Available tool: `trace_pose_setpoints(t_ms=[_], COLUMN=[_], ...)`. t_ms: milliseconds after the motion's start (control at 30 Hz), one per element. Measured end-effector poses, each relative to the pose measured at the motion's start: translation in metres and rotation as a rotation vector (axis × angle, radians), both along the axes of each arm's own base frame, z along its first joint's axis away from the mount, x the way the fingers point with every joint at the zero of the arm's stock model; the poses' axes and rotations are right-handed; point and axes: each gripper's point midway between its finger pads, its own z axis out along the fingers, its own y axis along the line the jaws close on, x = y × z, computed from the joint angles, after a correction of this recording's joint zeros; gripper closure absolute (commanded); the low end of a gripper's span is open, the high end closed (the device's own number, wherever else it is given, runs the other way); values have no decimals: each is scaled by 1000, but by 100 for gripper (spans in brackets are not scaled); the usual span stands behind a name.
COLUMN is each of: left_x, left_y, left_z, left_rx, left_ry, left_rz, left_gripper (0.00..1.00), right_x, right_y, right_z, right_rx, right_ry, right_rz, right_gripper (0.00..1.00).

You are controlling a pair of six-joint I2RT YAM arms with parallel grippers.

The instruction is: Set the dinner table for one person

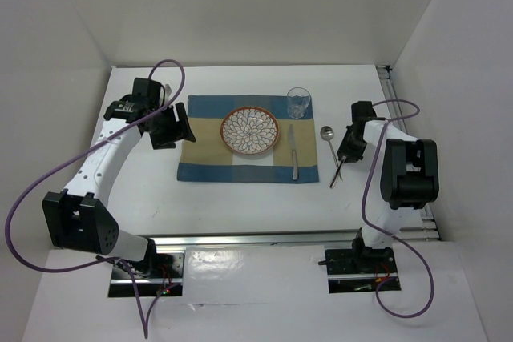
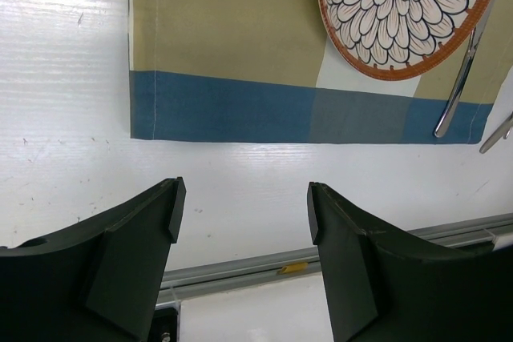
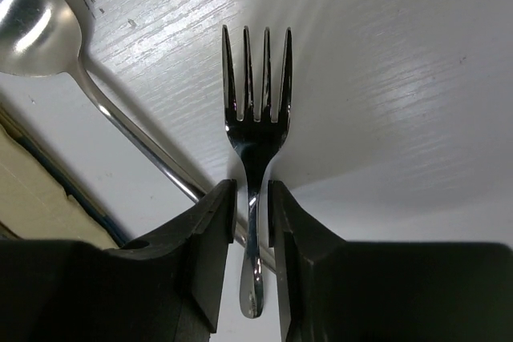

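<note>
On the white dinner table (image 1: 240,206) a fork (image 1: 336,176) lies to the right of the placemat, its handle crossing the spoon's handle. My right gripper (image 1: 347,154) is down over it. In the right wrist view the fork (image 3: 256,118) points its tines away, and the handle runs between the jaws of my right gripper (image 3: 252,186). The jaws stand very close on both sides, with a thin sliver of table showing on the left. My left gripper (image 1: 181,127) hovers open at the placemat's left edge; nothing lies between the jaws of my left gripper (image 2: 244,198).
The blue-and-tan placemat (image 1: 208,138) holds a patterned plate (image 1: 251,130), a knife (image 1: 294,154) right of the plate and a glass (image 1: 299,102) at the far right corner. A spoon (image 1: 327,132) lies just right of the mat. White walls enclose the table.
</note>
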Motion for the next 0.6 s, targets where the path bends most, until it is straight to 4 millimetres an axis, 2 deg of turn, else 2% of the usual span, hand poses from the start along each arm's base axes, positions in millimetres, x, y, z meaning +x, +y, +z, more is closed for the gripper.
trace_pose_setpoints(t_ms=[33,233,367,433,500,533,600], left_x=[0,-1,-1,2,5,7,13], left_y=[0,0,0,0,-1,-2,-3], left_z=[0,0,6,14,26,32,46], left_rx=[0,1,2,-1,-5,-8,-14], left_ry=[-1,6,1,-17,-38,-53,-86], left_rz=[0,0,-1,-4,-5,-6,-8], left_gripper=[21,21,21,21,21,21,21], right_x=[0,0,-3,4,16,23,35], right_y=[0,-3,-6,-5,7,20,62], right_z=[0,1,17,41,74,91,129], right_rx=[0,-15,-46,-56,-54,-46,-21], right_ry=[-1,-6,-10,-59,-140,-188,-289], right_rz=[0,-5,9,19,45,69,152], right_gripper=[70,99,100,100,100,100,100])
